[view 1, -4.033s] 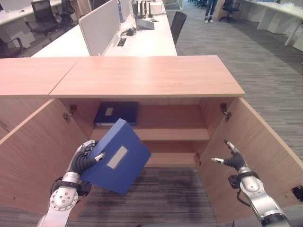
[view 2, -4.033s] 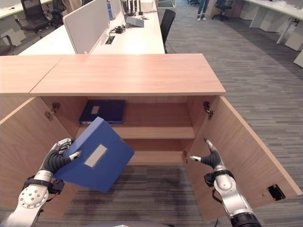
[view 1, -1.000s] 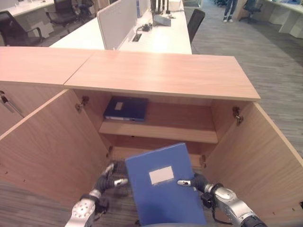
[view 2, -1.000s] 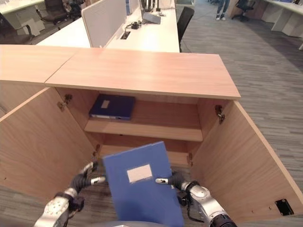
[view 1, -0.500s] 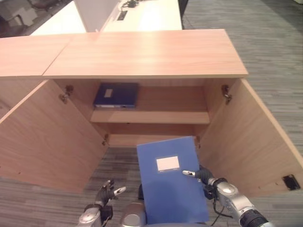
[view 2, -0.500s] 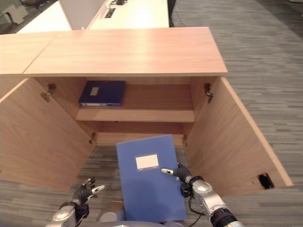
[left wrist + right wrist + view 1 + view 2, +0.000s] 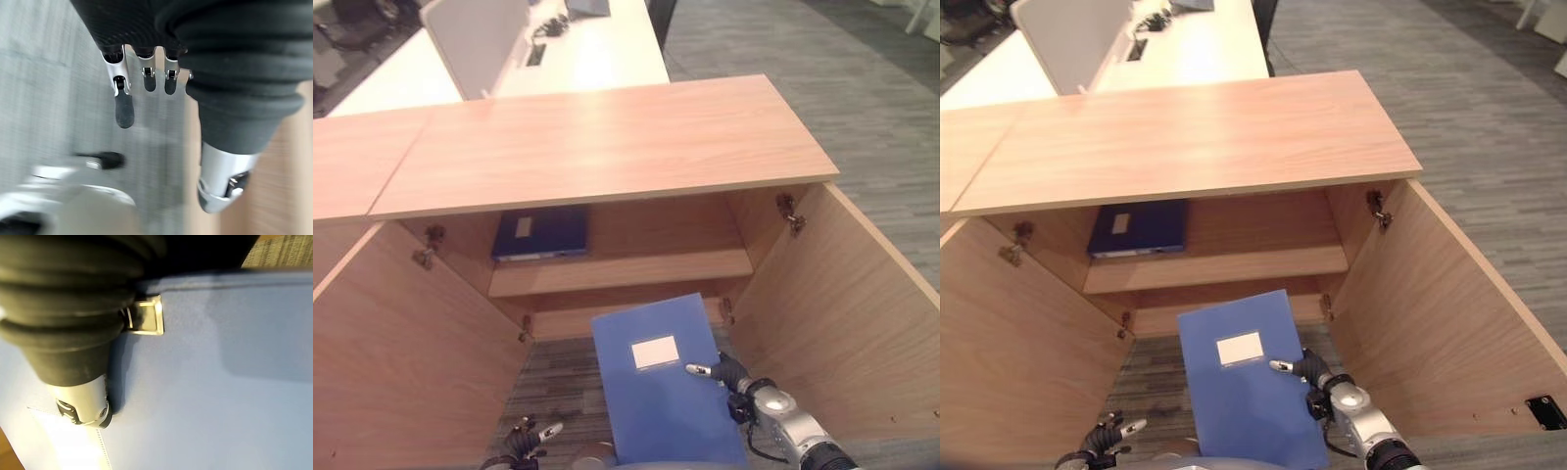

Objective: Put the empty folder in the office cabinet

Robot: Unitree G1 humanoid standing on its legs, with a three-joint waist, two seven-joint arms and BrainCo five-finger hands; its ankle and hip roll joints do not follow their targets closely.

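Note:
A blue folder (image 7: 661, 401) with a white label (image 7: 654, 352) is held flat in front of the open wooden cabinet (image 7: 607, 147), near its lower compartment. My right hand (image 7: 736, 380) is shut on the folder's right edge, its thumb (image 7: 83, 404) pressed on the cover (image 7: 210, 396) and its fingers hidden underneath. My left hand (image 7: 529, 436) hangs low at the bottom left, apart from the folder, with straight fingers (image 7: 123, 105) and nothing in it.
A second blue folder (image 7: 540, 233) lies on the left of the cabinet's shelf (image 7: 636, 269). Both cabinet doors stand wide open, the left door (image 7: 401, 343) and the right door (image 7: 842, 304). White desks with a partition (image 7: 475, 34) stand behind; carpet lies below.
The camera has shifted. The left hand, which held the folder four seconds ago, has let go and dropped low. The right hand now holds the folder alone.

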